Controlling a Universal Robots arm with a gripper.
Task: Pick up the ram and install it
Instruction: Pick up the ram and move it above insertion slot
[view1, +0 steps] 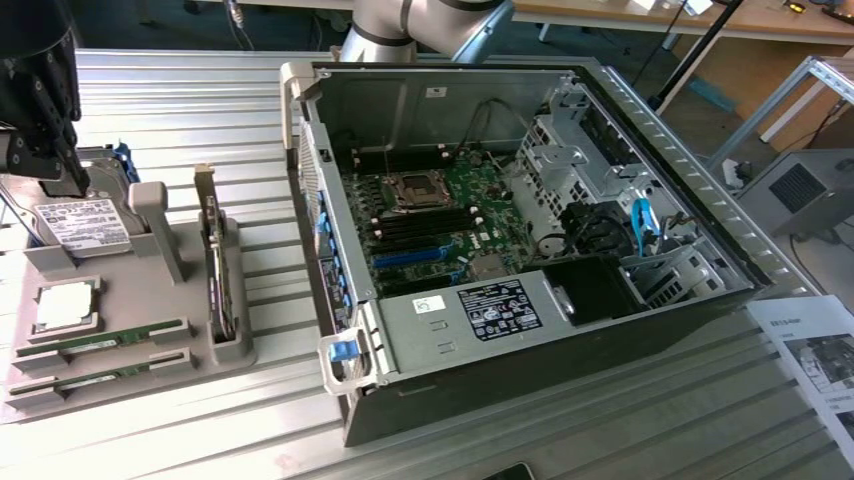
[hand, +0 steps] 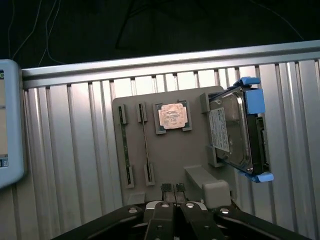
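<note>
A: Ribbed metal tabletop (view1: 200, 100), open case (view1: 400, 110) mid-frame in the exterior view, grey tray (view1: 140, 300) at the left edge. Step in hand?

B: The pick, by the look of it, and not yet begun. Gripper (view1: 63, 180) at upper left of the exterior view, hanging over the tray's far end by the drive (view1: 80, 225). Nothing held, nothing touched.

A: Fingers?

B: Pressed together. Fingertips (hand: 167, 188) meeting pad to pad in the wrist view.

A: And the ram?

B: Ram (view1: 107, 338) at lower left of the exterior view, resting lengthwise in the tray's end holders. Second stick (view1: 94, 378) just beside it, parallel. Both well apart from the gripper, with the chip (view1: 64, 305) in between. Upright card (view1: 211, 250) in its own stand further right.

A: Looks?

B: Long, narrow, thin. Green board, small dark chips along it, both ends tucked into grey holders. Little more than a fine line when seen from above in the wrist view.

A: Demands of a grasp?

B: Judging from here: fingers parted first, then lined up across the thin width near mid-length. Little room beside the neighbouring stick, so careful alignment. Probably a light squeeze and a straight lift, given such a slim board.

A: Install side?

B: Not started, apparently. Dark slots (view1: 424, 228) on the board inside the case, seemingly bare.
</note>
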